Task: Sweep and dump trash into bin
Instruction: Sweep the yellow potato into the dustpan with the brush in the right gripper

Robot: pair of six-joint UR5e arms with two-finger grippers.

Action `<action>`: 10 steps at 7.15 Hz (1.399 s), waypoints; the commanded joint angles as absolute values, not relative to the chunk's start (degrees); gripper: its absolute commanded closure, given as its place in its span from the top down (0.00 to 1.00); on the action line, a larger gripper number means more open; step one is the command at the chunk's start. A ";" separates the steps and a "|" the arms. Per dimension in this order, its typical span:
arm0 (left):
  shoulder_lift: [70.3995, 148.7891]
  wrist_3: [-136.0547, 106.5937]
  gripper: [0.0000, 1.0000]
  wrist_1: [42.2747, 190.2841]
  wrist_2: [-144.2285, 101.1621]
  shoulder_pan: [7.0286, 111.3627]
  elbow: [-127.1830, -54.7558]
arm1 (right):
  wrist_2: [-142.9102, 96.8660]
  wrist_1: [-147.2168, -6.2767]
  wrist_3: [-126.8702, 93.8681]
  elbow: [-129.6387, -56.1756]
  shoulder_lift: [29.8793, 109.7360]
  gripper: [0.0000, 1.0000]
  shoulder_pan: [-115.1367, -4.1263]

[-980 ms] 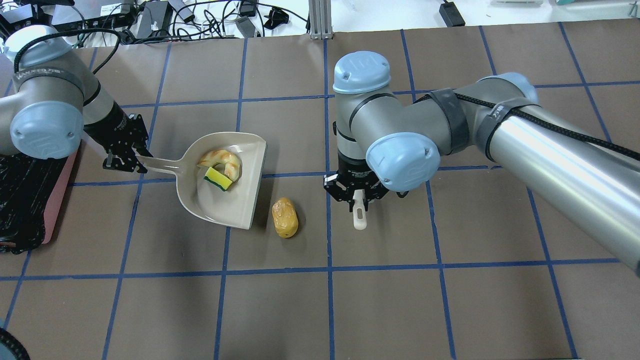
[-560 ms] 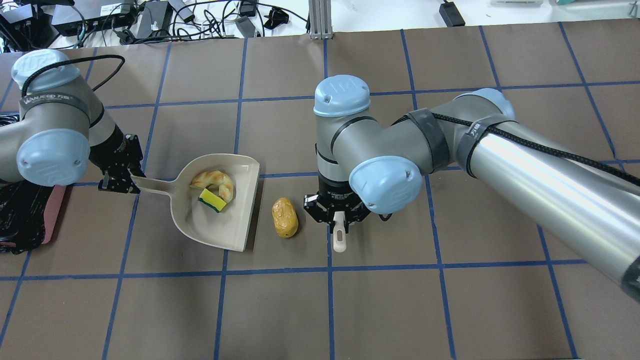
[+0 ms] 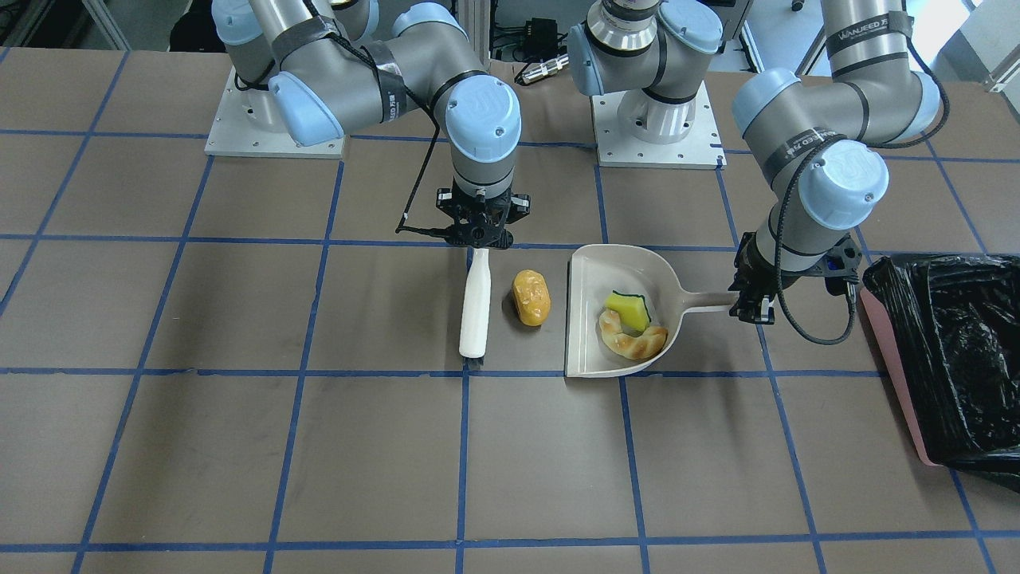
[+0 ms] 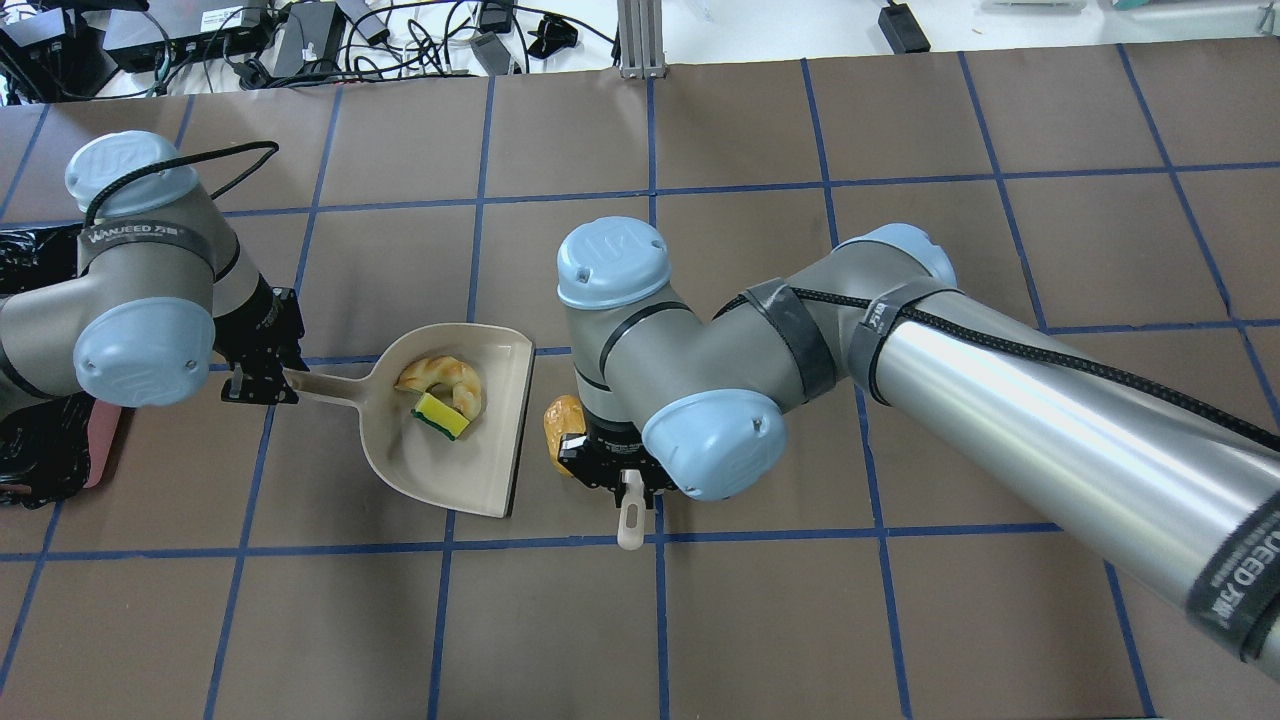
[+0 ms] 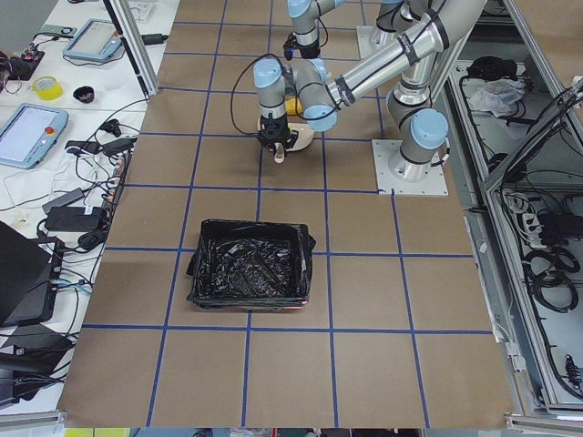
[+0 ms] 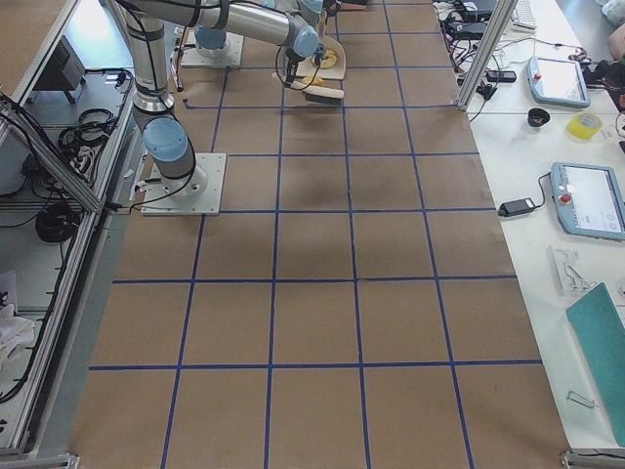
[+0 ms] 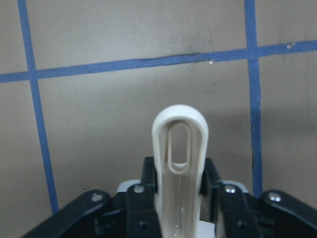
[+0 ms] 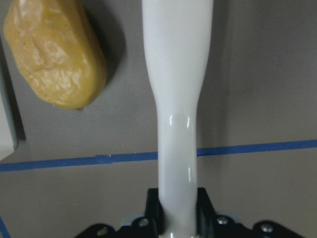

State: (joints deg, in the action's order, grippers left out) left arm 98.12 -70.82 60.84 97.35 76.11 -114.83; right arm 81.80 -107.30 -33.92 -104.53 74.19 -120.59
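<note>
The lumpy yellow-orange oval (image 3: 531, 296) lies on the table between the white brush (image 3: 476, 307) and the open edge of the beige dustpan (image 3: 586, 335). The ring piece (image 3: 633, 343) and the yellow square (image 3: 628, 311) lie inside the dustpan. My left gripper (image 3: 753, 307) is shut on the dustpan's handle (image 7: 179, 148). My right gripper (image 3: 479, 237) is shut on the brush handle (image 8: 178, 74), just beside the oval (image 8: 54, 54). In the overhead view my right wrist hides most of the oval (image 4: 560, 420). The bin (image 3: 948, 351), pink with a black bag, stands beyond my left gripper.
The brown table carries a blue tape grid. The bin (image 4: 30, 450) sits at the overhead view's left edge, close to my left arm. Cables and devices lie past the table's far edge (image 4: 300, 40). Two arm base plates (image 3: 653, 135) stand on my side of the table.
My right arm has swung left and nearer, bringing the brush up beside the oval. My left arm has shifted the dustpan nearer and slightly right, its two pieces still inside.
</note>
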 commanded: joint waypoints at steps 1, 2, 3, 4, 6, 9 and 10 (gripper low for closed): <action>98.96 -73.21 0.00 59.50 97.64 78.83 -114.52 | 81.65 -107.58 -35.94 -104.68 73.83 0.00 -123.12; 99.66 -73.47 0.00 58.72 97.65 79.01 -114.52 | 81.74 -107.75 -38.38 -104.68 73.92 0.00 -123.31; 99.84 -73.56 0.00 58.28 97.65 79.10 -114.70 | 81.74 -107.67 -38.58 -104.68 73.83 0.00 -124.09; 99.93 -74.87 0.00 58.27 97.73 79.88 -114.70 | 81.56 -108.54 -39.80 -104.50 73.65 0.00 -125.06; 100.11 -75.93 0.00 58.27 97.39 80.77 -114.70 | 76.51 -113.02 -46.82 -104.07 71.99 0.00 -126.47; 100.11 -76.55 0.00 57.31 96.68 82.96 -114.43 | 76.29 -117.07 -51.23 -103.45 71.02 0.00 -128.23; 100.02 -75.94 0.00 57.22 93.46 82.97 -114.26 | 76.03 -117.16 -52.28 -102.32 70.32 0.00 -128.23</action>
